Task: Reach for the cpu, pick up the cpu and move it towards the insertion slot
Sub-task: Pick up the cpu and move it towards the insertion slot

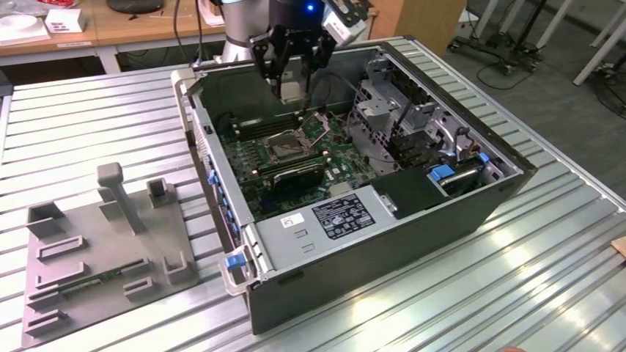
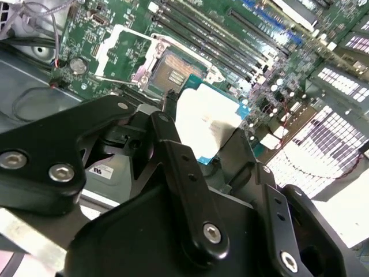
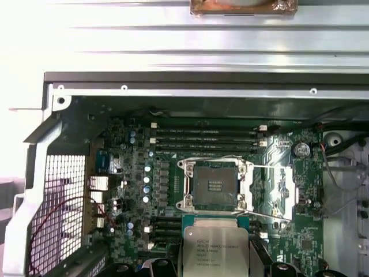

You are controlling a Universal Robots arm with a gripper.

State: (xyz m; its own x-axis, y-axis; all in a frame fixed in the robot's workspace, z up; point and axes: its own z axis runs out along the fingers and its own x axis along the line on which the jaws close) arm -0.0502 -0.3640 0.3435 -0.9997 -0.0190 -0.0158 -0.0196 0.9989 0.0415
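Landmark: I take the insertion slot (image 3: 215, 186) as my reference; it sits on the green board inside the open computer case (image 1: 391, 242), its hinged bracket swung open beside it.
Gripper: my gripper (image 1: 290, 82) hangs above the board, just off the slot.
Fingers: I see them clenched on the cpu, one black finger (image 2: 173, 144) pressed against its edge.
Cpu: the cpu (image 3: 215, 251) is held in the air, pale face showing, just beside the slot and not seated in it.
Elsewhere: a grey fixture plate (image 1: 102, 253) lies on the table (image 1: 547, 279), well apart from the slot.
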